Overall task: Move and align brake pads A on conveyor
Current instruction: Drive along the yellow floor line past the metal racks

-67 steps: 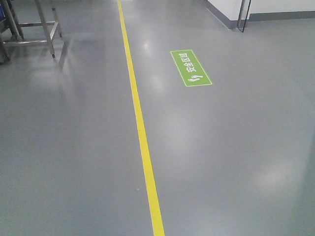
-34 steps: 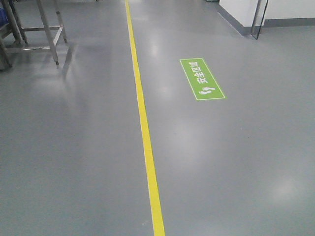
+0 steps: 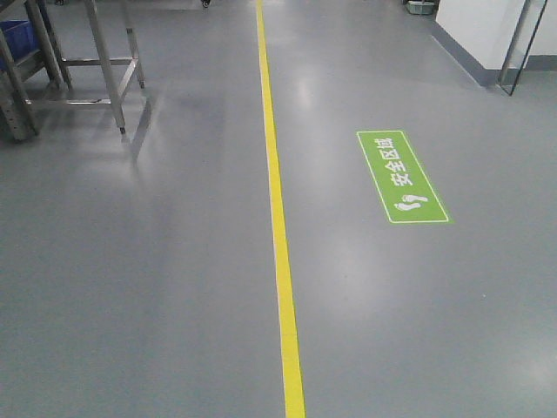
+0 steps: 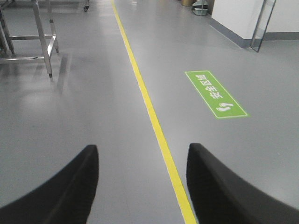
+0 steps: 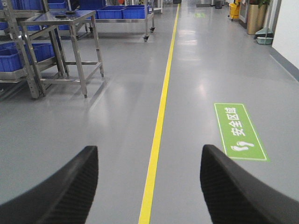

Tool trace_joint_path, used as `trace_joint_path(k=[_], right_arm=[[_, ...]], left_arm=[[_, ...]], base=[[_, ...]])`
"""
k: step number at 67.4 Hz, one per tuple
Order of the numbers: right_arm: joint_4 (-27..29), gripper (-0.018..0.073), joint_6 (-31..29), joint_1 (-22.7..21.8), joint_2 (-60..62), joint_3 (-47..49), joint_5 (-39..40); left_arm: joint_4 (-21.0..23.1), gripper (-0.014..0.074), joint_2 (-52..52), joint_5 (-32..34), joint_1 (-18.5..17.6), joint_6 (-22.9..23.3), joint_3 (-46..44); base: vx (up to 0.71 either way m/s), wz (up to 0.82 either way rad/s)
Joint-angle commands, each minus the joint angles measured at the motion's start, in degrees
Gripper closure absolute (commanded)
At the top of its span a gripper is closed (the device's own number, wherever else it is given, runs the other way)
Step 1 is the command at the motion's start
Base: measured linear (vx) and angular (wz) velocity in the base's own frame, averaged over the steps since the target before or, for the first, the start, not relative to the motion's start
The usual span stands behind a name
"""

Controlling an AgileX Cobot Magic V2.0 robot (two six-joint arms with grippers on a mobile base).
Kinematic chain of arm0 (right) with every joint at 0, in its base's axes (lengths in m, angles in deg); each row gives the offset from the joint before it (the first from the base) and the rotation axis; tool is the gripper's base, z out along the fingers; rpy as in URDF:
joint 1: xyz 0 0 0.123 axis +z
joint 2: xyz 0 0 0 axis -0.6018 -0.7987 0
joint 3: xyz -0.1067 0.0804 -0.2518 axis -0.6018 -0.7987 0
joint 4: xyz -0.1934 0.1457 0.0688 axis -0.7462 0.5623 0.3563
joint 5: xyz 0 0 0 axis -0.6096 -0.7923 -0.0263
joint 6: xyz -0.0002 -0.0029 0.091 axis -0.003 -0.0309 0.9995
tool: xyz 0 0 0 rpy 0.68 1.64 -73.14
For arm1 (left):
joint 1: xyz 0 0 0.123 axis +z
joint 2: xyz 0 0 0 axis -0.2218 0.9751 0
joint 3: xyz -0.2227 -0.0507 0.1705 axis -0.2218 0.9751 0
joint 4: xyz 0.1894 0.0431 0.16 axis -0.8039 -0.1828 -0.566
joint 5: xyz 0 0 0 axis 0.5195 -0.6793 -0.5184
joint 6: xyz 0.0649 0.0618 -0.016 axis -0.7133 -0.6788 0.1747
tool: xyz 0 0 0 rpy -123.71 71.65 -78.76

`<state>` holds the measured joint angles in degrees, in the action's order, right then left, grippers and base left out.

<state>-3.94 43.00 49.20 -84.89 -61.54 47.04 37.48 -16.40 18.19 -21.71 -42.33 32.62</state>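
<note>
Nowhere in any view were the brake pads A or the conveyor. The left gripper point(image 4: 142, 186) and right gripper point(image 5: 147, 186) hung empty, jaws wide apart, above a grey floor point(image 3: 139, 279) split by a yellow line point(image 3: 277, 209), with a green floor sign point(image 3: 402, 177) to one side of it.

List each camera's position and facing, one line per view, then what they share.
Front view: high, tilted down at floor, yellow line and green sign; no body shows.
Left wrist: low, facing forward along the line; left hand open at bottom.
Right wrist: low, facing forward toward table and blue bins; right hand open at bottom.
All three share line and sign.
</note>
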Motion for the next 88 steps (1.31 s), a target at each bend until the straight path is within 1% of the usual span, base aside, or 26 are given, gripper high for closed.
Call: trace_joint_path(k=[1,34,88], right_arm=[[-0.6,0.0110,-0.3,-0.2,-0.5,1.5,4.0],[-0.6,0.0110,-0.3,-0.2,-0.5,1.5,4.0],[-0.6,0.0110,-0.3,-0.2,-0.5,1.5,4.0]], left_arm=[[0.1,0.0202,0.6,3.9,-0.2,0.2,-1.5],[0.1,0.0202,0.6,3.9,-0.2,0.2,-1.5],[0.1,0.0202,0.6,3.9,-0.2,0.2,-1.5]], base=[[0.64,0.11],[0.69,0.05],[0.78,0.06]])
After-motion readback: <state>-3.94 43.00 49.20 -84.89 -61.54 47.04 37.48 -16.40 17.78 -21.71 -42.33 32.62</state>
